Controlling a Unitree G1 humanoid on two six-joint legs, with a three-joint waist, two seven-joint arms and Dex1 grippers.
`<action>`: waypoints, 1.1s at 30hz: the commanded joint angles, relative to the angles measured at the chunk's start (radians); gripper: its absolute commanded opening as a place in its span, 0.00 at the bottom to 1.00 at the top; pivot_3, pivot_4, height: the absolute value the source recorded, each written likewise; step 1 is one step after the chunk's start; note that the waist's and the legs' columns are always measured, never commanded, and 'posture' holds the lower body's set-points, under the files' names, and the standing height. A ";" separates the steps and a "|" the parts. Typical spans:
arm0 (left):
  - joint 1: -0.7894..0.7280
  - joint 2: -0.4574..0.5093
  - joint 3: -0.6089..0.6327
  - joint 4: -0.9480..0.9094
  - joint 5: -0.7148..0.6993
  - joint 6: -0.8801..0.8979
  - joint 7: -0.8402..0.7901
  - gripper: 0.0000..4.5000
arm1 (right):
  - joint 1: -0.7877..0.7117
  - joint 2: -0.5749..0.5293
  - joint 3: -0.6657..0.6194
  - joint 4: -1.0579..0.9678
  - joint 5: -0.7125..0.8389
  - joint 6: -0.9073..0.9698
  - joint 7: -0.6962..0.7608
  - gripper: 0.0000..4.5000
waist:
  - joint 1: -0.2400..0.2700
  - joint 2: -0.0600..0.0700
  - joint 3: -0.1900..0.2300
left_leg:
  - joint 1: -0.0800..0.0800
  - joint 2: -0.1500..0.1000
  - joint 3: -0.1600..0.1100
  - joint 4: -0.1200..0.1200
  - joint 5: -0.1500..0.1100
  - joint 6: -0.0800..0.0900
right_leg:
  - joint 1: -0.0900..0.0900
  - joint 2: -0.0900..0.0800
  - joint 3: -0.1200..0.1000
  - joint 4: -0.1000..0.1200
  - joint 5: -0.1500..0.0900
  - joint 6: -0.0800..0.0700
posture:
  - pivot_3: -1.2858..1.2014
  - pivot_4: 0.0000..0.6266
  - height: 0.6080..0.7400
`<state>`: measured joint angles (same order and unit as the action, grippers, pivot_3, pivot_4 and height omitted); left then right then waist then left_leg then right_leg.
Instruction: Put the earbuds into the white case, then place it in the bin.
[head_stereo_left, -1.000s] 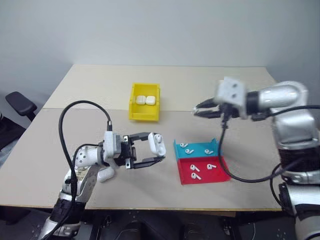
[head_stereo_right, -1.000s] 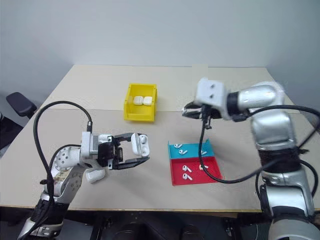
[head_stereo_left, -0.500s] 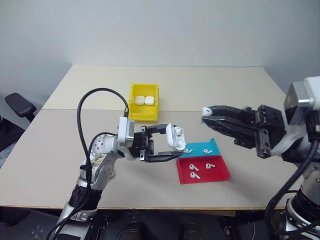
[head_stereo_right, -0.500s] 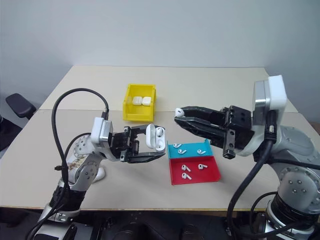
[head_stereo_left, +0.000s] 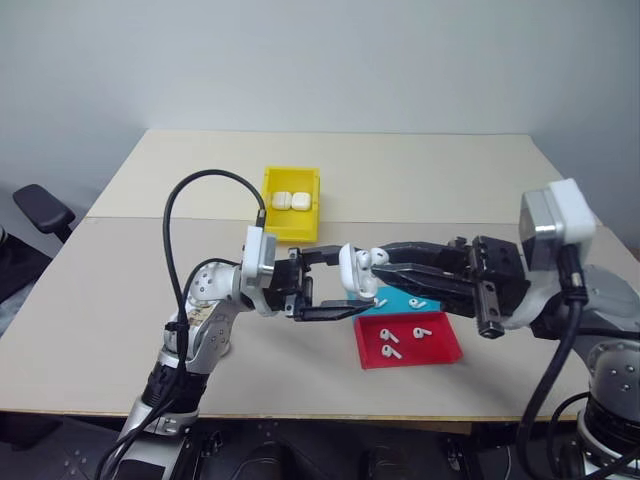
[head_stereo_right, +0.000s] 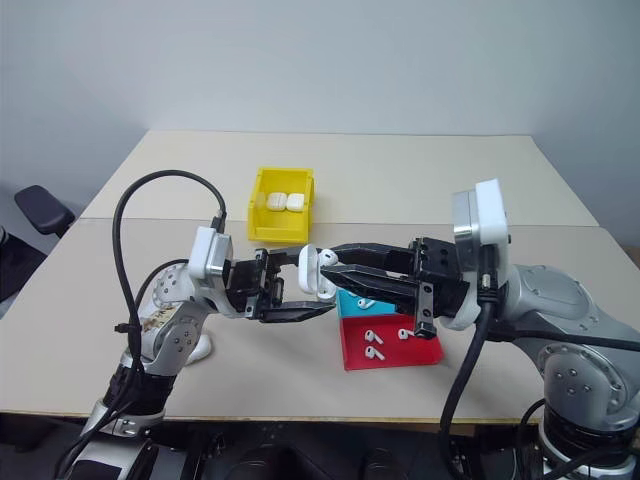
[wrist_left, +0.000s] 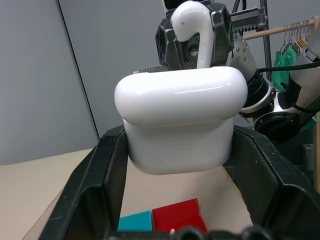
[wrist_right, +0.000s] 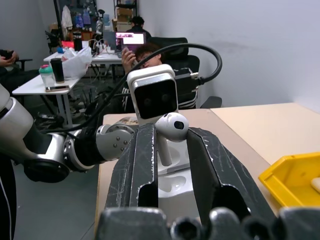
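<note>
R end effector (wrist_right: 170, 150) pinching earbud (wrist_right: 171, 131) just above open case (wrist_left: 180, 120), clamped in L end effector (head_stereo_left: 335, 290).

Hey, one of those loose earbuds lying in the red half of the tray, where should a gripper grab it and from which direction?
Probably by the rounded head, from straight above. The right-hand earbud in the red half lies flat and apart from its neighbours, so a finger fits either side. The stem is thin and sits flush with the floor, so it would likely slip. The low rim also argues against a sideways approach.
</note>
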<state>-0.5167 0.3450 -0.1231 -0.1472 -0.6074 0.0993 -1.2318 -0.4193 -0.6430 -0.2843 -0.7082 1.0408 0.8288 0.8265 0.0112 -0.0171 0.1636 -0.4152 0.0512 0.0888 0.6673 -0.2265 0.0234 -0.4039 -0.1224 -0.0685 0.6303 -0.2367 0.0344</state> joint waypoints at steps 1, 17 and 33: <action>-0.004 -0.006 0.011 -0.031 -0.007 -0.016 0.000 0.62 | 0.014 -0.028 0.032 -0.030 -0.035 -0.056 0.002 0.21 | 0.000 0.000 0.000 | 0.000 0.000 0.000 0.000 0.000 0.000 | 0.000 0.000 0.000 0.000 0.000 0.000 | 0.52 0.24 1.00; 0.001 -0.021 0.012 -0.022 0.007 -0.033 0.001 0.62 | 0.056 -0.056 0.084 -0.008 -0.080 -0.164 0.019 0.36 | 0.000 0.000 0.000 | 0.000 0.000 0.000 0.000 0.000 0.000 | 0.000 0.000 0.000 0.000 0.000 0.000 | 0.52 0.24 1.00; -0.045 -0.005 -0.039 0.081 0.138 -0.076 -0.003 0.62 | -0.076 -0.190 0.038 0.086 -0.052 -0.182 0.106 0.45 | -0.001 0.000 0.000 | 0.000 0.000 0.000 0.000 0.000 0.000 | 0.000 0.000 0.000 0.000 0.000 0.000 | 0.52 0.24 1.00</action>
<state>-0.5262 0.3419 -0.1442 -0.0770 -0.5074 0.0592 -1.2372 -0.4333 -0.8024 -0.2307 -0.6294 0.9638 0.6387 0.9242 0.0100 -0.0173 0.1637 -0.4150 0.0512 0.0886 0.6677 -0.2265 0.0235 -0.4039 -0.1222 -0.0684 0.6305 -0.2367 0.0343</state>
